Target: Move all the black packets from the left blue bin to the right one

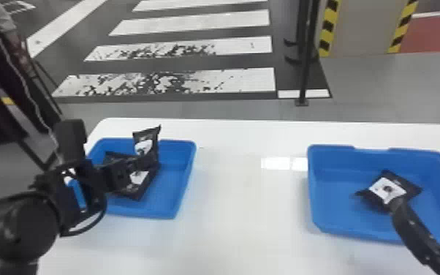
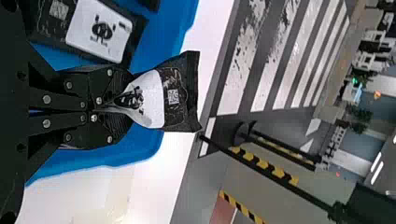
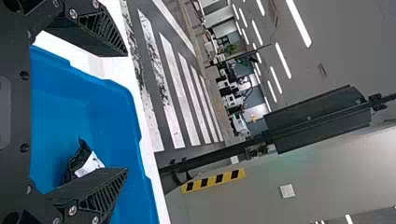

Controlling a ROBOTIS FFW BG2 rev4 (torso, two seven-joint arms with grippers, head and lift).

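Now my left gripper [image 2: 114, 111] pinches a black packet [image 2: 175, 93] at the left blue bin [image 1: 182, 183] — the pick, I judge; next, lift and carry it across. My right gripper [image 3: 126, 112] hangs spread over the right bin [image 1: 334, 204].

In the head view, smooth blue plastic with a soft sheen is seen on the left bin [image 1: 190, 157] and the right bin [image 1: 354, 234]. The table [image 1: 245, 204] is finished smooth, white and glossy, with bright reflections caught right of centre. Creased, film-like black wrapping is shown on the left packet [image 1: 148, 136] and right packet [image 1: 410, 184]. The left gripper [image 1: 147, 160] and right gripper [image 1: 425, 209] are finished in matt black, fastened with shiny metal screws.
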